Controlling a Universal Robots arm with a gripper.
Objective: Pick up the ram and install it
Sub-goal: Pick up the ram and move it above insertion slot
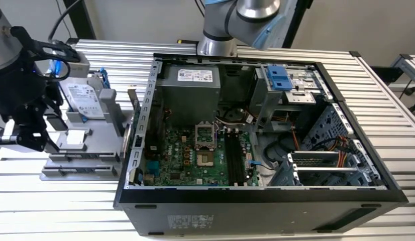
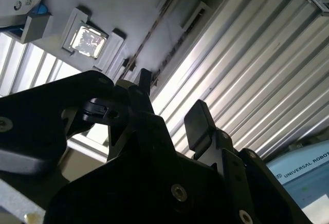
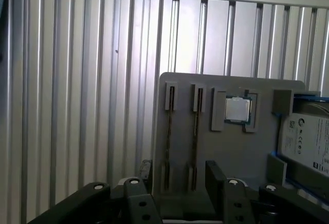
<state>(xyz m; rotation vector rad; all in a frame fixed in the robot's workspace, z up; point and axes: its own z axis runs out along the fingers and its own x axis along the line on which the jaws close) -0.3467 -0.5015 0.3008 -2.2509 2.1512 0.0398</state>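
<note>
The ram [image 3: 169,131] stands on edge as a thin dark stick in a narrow slot of the grey holder [image 3: 231,152]. A second such stick [image 3: 195,129] fills the slot beside it. Both slots also run across the second wrist view, where the ram [image 2: 149,41] is a dark line. My gripper [image 3: 180,178] is open, its two black fingers [image 3: 213,175] apart, hovering over the near ends of the slots and holding nothing. In the exterior view my gripper [image 1: 40,143] hangs over the exterior view's left end of the holder [image 1: 93,135].
The holder also carries a silver processor chip [image 3: 237,110] and a hard drive [image 1: 83,100] with blue bracket. The open computer case [image 1: 261,193] lies to the exterior view's right, its motherboard [image 1: 187,155] with long black memory slots [image 1: 233,155] exposed. Ribbed aluminium table [image 1: 53,206] lies all around.
</note>
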